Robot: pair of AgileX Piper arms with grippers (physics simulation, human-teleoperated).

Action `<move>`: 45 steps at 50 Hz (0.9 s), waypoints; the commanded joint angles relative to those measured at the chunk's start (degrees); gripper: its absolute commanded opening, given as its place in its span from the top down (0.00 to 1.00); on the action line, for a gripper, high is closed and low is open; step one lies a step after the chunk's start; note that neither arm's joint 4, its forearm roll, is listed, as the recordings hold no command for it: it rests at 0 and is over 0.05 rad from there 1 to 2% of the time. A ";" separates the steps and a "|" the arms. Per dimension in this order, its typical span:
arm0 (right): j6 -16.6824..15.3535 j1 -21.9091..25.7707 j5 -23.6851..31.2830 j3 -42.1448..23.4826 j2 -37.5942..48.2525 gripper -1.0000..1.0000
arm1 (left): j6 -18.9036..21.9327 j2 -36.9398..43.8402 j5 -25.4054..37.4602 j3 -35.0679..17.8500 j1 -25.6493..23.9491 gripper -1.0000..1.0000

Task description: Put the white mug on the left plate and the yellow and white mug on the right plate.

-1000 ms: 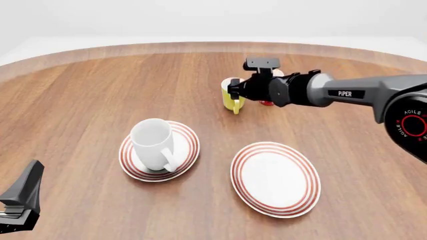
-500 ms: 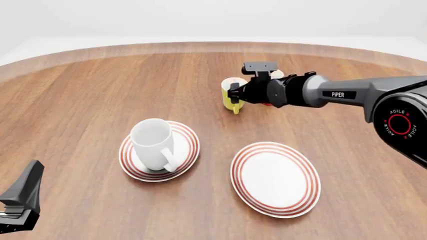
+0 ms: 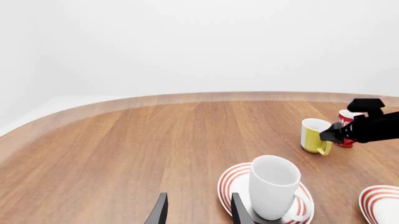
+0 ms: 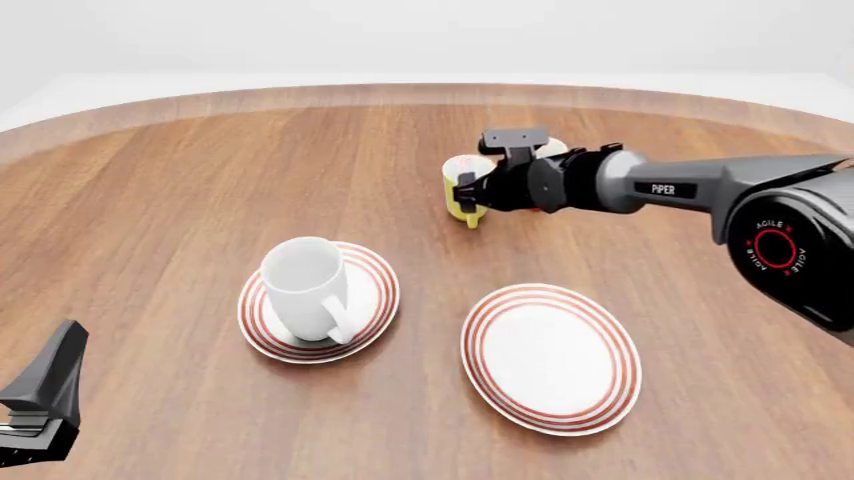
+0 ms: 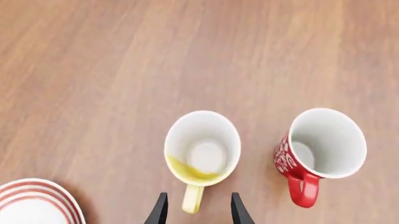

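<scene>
the left gripper (image 4: pixel 40 400) sits low at the near left corner of the table (image 4: pixel 160 200), well apart from everything; in the left wrist view its two fingers (image 3: pixel 160 212) stand apart with nothing between them, so it is released.

right of it, toward the near middle of the table, the white mug (image 4: pixel 306 287) stands upright on the left plate (image 4: pixel 374 265), its handle turned toward the near edge. the mug covers most of the plate's centre, and the red rings show all around it.

further right and a little nearer the front edge lies the right plate (image 4: pixel 550 357), bare, well apart from both mugs.

toward the far edge, right of centre, the yellow mug (image 4: pixel 462 200) stands upright on the bare wood, clear of both plates. the right gripper (image 4: pixel 470 190) reaches in from the right edge and hangs just above it. in the right wrist view the mug's white inside (image 5: pixel 203 148) faces the camera, and its yellow handle (image 5: pixel 192 199) lies between the two parted fingers (image 5: pixel 238 212); the fingers are spread and i cannot tell whether either touches the handle, so the gripper reads as released, holding nothing.

just beside the yellow mug, on its right, stands a red cup (image 5: pixel 315 151) with white pattern and a red handle, upright, close to the mug but not touching it; in the front view the arm hides most of it.
</scene>
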 commanded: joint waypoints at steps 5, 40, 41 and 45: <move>0.10 0.33 2.77 -1.80 1.31 0.00 | 0.00 0.00 0.00 0.00 0.00 0.00; -4.03 -1.50 8.01 -5.97 4.62 0.00 | 0.00 0.00 0.00 0.00 0.00 0.00; -4.10 -1.54 8.08 -6.06 4.71 0.00 | 0.00 0.00 0.00 0.00 0.00 0.00; -4.19 -1.59 8.40 -6.45 4.93 0.00 | 0.00 0.00 0.00 0.00 0.00 0.00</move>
